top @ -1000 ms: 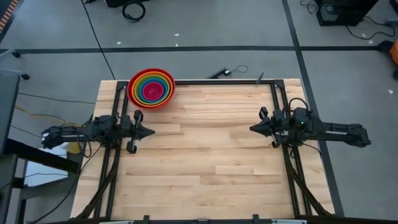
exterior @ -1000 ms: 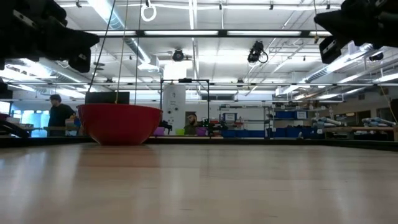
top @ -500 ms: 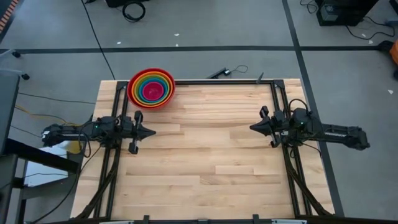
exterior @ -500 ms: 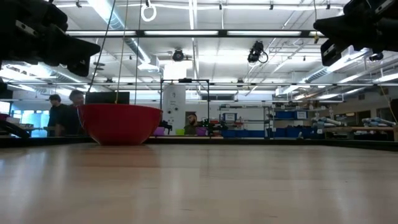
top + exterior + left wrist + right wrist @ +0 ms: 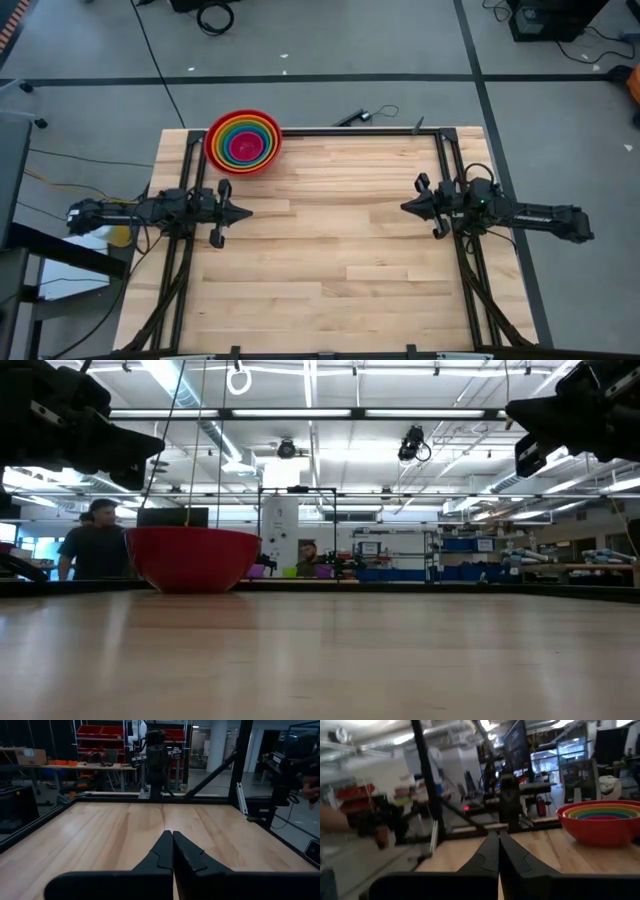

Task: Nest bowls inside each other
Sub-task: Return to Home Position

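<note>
Where the wooden table (image 5: 340,280) reaches its middle depth, the left gripper (image 5: 243,212) hangs above the left side, tip pointing right. Its fingers (image 5: 162,851) are pressed together and hold nothing. Level with it over the right side, the right gripper (image 5: 405,208) points left, its fingers (image 5: 490,852) likewise flat against each other. Just beyond the left gripper, at the far left corner, the bowls (image 5: 243,142) sit nested in one stack. The red bowl (image 5: 211,147) is outermost, the mid-sized ones are ringed inside it, and the pink bowl (image 5: 245,148) is innermost. Beyond the far edge, a person (image 5: 95,548) stands in the room, left of the stack.
</note>
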Robot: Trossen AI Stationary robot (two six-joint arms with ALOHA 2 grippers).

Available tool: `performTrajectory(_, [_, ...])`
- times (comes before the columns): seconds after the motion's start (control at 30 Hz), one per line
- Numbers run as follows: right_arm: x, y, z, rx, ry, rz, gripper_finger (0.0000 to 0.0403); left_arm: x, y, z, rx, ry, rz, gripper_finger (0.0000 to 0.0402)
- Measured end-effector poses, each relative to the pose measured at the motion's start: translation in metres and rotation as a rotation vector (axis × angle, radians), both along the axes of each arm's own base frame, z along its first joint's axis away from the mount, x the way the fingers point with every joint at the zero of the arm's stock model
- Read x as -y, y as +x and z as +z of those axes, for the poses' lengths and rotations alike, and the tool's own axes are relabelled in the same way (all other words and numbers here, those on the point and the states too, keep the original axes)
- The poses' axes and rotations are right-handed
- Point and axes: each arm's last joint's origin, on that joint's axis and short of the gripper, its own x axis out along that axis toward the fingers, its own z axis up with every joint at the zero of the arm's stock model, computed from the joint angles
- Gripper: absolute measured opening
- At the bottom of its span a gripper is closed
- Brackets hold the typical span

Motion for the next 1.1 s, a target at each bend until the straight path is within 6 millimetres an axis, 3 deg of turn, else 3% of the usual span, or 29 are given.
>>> performTrajectory(0.2, [0.0019, 0.0007, -0.0107, -0.072, -0.027, -0.008, 0.0005, 0.0001, 0.0, 0.0002, 0.002, -0.007, -0.003, 0.0001])
performTrajectory(0.63, [0.0043, -0.0001, -0.0054, -0.016, -0.039, -0.066, 0.0024, 0.0001, 0.0, 0.0006, 0.005, -0.135, -0.008, 0.0012])
performTrajectory(1.1, [0.0043, -0.0001, -0.0054, -0.016, -0.039, -0.066, 0.0025, 0.0001, 0.0001, 0.0005, 0.005, -0.136, -0.007, 0.0013])
